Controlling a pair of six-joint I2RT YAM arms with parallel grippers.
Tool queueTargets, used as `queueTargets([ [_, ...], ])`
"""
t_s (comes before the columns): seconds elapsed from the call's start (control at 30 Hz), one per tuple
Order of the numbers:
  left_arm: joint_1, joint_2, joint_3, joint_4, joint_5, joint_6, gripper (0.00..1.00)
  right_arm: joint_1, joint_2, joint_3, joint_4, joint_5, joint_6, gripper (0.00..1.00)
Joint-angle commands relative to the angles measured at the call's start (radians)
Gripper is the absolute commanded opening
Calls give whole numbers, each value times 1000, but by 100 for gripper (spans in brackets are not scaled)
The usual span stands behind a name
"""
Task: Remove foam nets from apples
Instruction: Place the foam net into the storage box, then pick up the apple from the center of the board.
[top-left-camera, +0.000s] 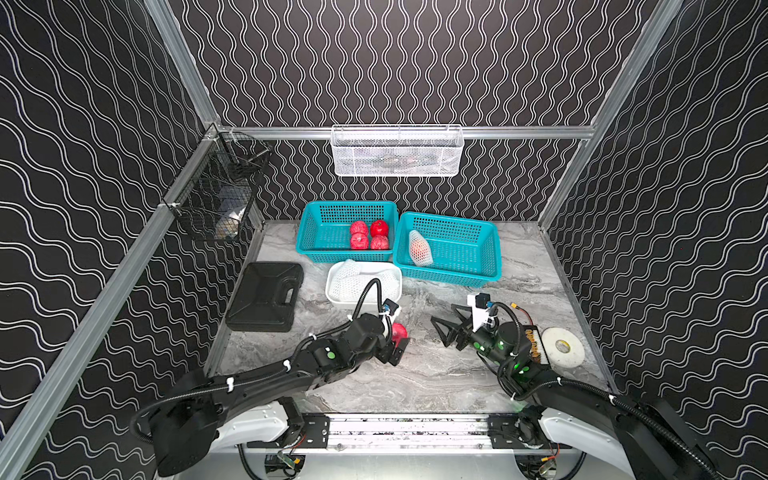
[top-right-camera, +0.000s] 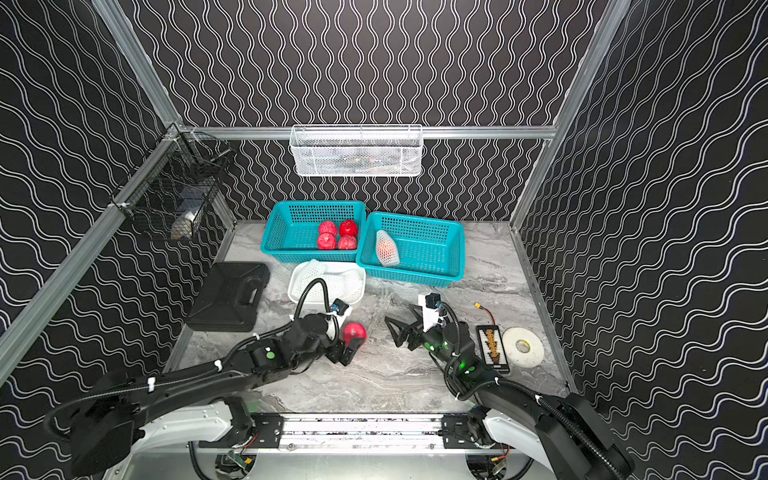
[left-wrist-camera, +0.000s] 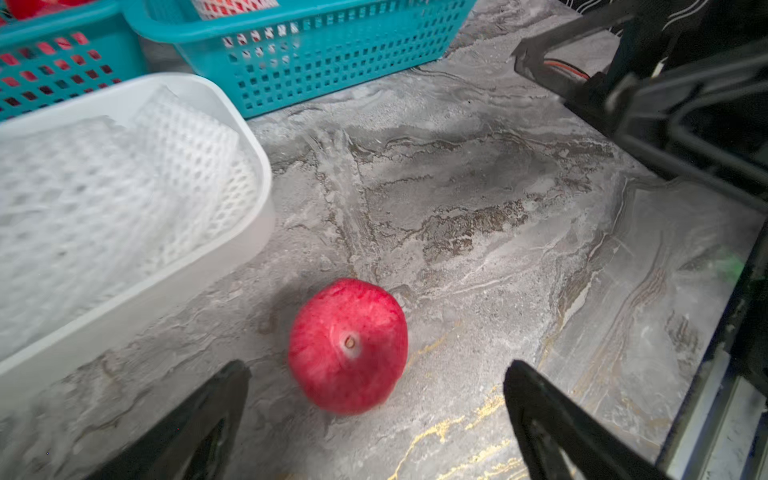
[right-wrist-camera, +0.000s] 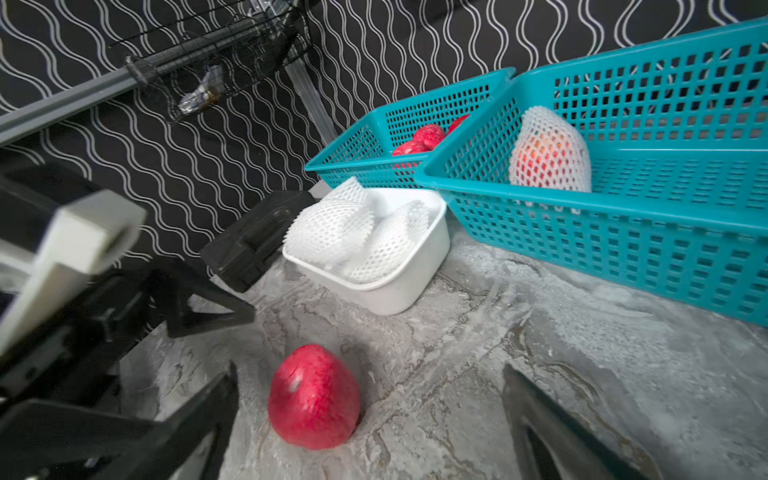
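A bare red apple (left-wrist-camera: 348, 345) lies on the marble table (top-left-camera: 436, 374), just in front of my left gripper (left-wrist-camera: 377, 368). That gripper is open, its fingers standing either side of the apple without touching it. My right gripper (right-wrist-camera: 370, 371) is open and empty, a short way to the right of that apple (right-wrist-camera: 313, 401). In both top views the apple (top-left-camera: 399, 331) (top-right-camera: 354, 333) sits between the two arms. One apple wrapped in a foam net (top-left-camera: 420, 249) (right-wrist-camera: 548, 153) lies in the right teal basket (top-left-camera: 478, 274). Loose foam nets (top-left-camera: 353, 278) (right-wrist-camera: 353, 237) fill the white tub (top-left-camera: 338, 304).
The left teal basket (top-left-camera: 305, 232) holds several bare apples (top-left-camera: 370, 237). A black case (top-left-camera: 266, 297) lies at the left. A tape roll (top-left-camera: 563, 347) and a small battery pack (top-left-camera: 534, 343) lie at the right. A white wire basket (top-left-camera: 397, 151) and a black one (top-left-camera: 216, 195) hang on the walls.
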Motion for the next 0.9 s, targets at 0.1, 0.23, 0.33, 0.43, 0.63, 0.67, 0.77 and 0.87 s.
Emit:
queueTargets([
  [0.1,-7,124,-26,210,-6,-51,99,0,39,22,74,-60,-15,100],
  [0.23,-4,180,-33,260,-50,-25,99,0,60,25,93,-72,0,100],
  [0.33,-1,219,-30,292,-75,-20,99,-1,67,30,89,-77,2,100],
  [0.43,10,261,-37,335,-76,-26,99,0,69,30,91,-74,6,100],
  [0.63,31,318,-49,391,-36,-20,77,0,61,34,71,-62,10,100],
  [0.67,31,316,-47,387,-37,-20,70,0,61,34,70,-60,10,100],
  [0.77,31,288,-44,366,-30,-6,53,0,59,38,59,-53,13,100],
  [0.87,35,241,-31,327,-25,12,48,0,66,42,53,-45,16,100],
])
